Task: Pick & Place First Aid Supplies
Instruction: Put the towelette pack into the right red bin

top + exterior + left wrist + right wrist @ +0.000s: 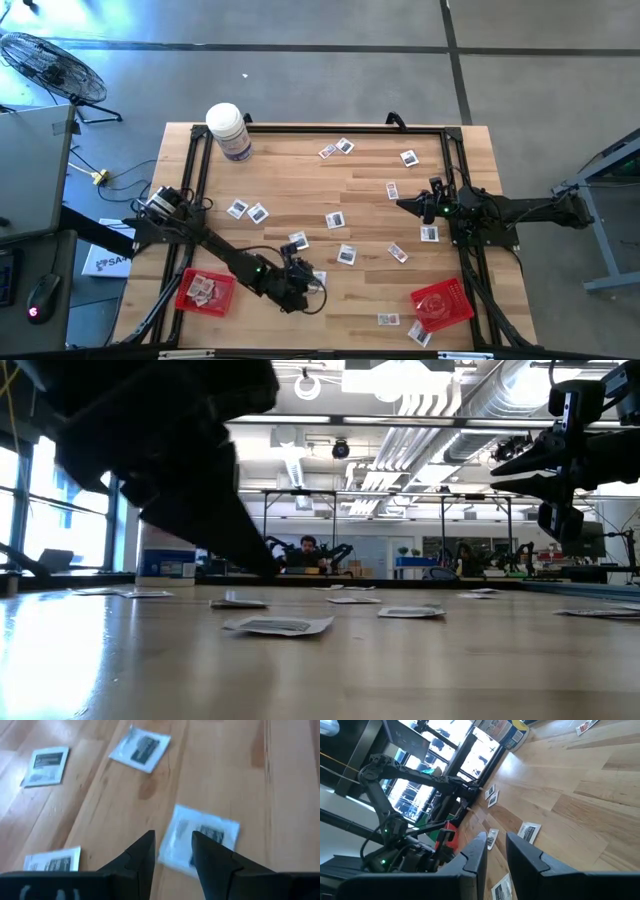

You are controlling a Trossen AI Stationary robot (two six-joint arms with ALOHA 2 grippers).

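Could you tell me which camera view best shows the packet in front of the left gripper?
The left wrist view: the packet lies flat on the wood, just beyond the open left gripper. In the high view the arm largely covers it. The low and right wrist views cannot single it out.

White packets with dark print, two red trays, pale wood-grain table, black arms
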